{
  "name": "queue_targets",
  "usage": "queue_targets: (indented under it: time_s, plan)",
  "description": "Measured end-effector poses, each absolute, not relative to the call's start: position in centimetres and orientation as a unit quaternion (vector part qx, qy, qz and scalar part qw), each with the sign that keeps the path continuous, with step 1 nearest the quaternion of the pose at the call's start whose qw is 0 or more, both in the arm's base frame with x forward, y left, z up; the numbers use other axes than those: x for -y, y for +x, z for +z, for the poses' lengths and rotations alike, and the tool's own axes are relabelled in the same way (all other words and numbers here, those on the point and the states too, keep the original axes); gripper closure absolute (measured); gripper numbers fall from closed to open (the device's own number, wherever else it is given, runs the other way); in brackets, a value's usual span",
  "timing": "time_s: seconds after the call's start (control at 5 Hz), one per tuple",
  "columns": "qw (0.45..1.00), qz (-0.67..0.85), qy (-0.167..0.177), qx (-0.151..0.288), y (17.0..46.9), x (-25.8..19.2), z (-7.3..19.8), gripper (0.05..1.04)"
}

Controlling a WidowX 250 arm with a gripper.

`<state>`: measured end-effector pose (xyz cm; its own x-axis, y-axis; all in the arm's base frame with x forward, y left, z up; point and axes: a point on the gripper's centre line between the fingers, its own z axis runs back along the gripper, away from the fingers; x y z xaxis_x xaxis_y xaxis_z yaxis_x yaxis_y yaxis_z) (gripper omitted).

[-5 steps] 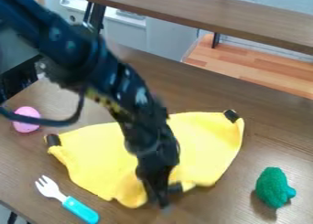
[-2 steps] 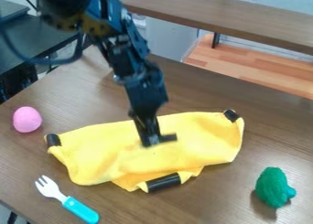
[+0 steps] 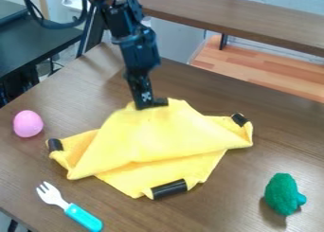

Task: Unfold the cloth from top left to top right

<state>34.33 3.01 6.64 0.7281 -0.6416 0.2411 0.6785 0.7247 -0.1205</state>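
One firm pinch and a level pull were what this fold wanted

Black fingers closed on fabric: the claw [image 3: 150,106] gripped the far edge of the yellow cloth [image 3: 161,136], which lay partly folded on the counter [image 3: 284,148]. From that hold the upper layer sloped down towards the near side, its lower edge running slantwise over the layer beneath. Black bands marked the left corner [image 3: 56,145], the right corner [image 3: 239,120] and the near edge [image 3: 169,189].

The step in hand looked to be drawing the folded layer open, and the work seemed partway done. Doing it well meant keeping the pinch tight and the claw low, since a high lift would probably have dragged the lower layer along. The pull needed to be slow and steady, towards the far side, until the slack ran out. Only then was it right to set the edge down, part the fingers and rise straight up, so that no fabric clung.

Likely faults were a slipped grip or a bunched middle. A wide sweep might also have caught the pink egg [image 3: 28,123] on the left or the green toy broccoli [image 3: 283,194] on the right.
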Motion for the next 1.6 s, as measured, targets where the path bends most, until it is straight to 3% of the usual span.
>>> queue_targets:
  time_s: [0.8, 1.0, 1.6]
  plan:
    - [0.936, -0.343, -0.036, 0.077, 43.0, -9.4, 6.7, 1.032]
    - [0.942, -0.324, -0.037, 0.079, 44.9, -10.2, 7.0, 1.032]
    - [0.948, -0.302, -0.024, 0.093, 47.4, -12.5, 7.4, 1.017]
